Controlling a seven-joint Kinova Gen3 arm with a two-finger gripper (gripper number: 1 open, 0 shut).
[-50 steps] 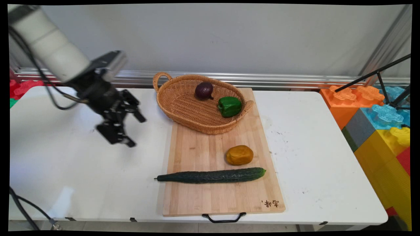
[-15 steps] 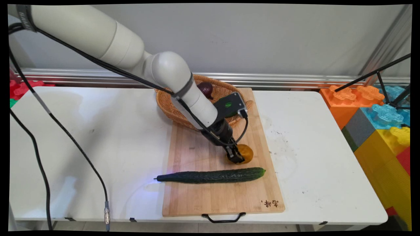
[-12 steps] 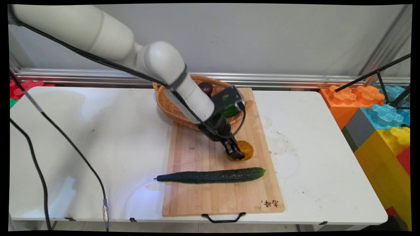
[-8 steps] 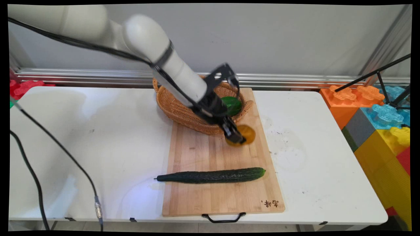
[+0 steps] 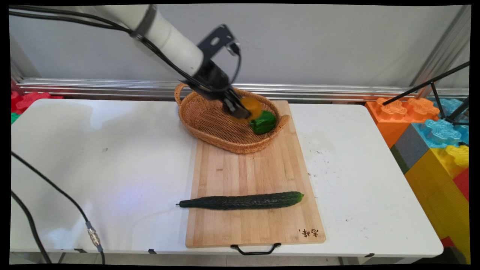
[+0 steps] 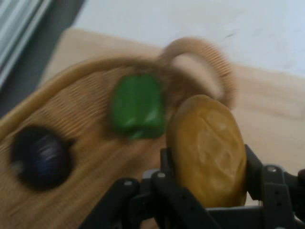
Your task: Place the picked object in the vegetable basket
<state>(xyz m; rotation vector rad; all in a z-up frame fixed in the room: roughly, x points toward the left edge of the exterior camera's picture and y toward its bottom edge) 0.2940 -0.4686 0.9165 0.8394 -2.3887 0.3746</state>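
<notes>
gripper: the gripper [image 5: 245, 109] [image 6: 207, 167] is clenched on the yellow-brown potato [image 5: 251, 107] [image 6: 208, 149], one black finger on each side of it, and holds it in the air over the wicker basket [image 5: 210, 123] [image 6: 86, 105]
potato: lifted clear of the cutting board [image 5: 247, 225], above the basket's inside near its far right part; in the hand view it fills the gap between the fingers [image 6: 167, 164], standing on end
basket: oval, with a loop handle at each end; it sits on the far end of the cutting board, its left part reaching out over the bench [image 5: 93, 150]
green pepper [image 5: 263, 122] [image 6: 138, 107]: lies in the basket by its right wall, just beside and below the held potato
purple onion [image 6: 40, 155]: lies in the basket, seen only in the hand view, well apart from the pepper; in the main view the arm hides it
cucumber [image 5: 242, 200]: long and dark green, lies crosswise on the near half of the cutting board, its thin stem end sticking out past the board's left edge over the bench
cutting board: pale wood, lengthwise in the bench's middle, with a black handle at the near edge and a small mark at its near right corner
beside the bench: big toy bricks [image 5: 431, 131], orange, blue, grey and yellow, stacked past the right edge
</notes>
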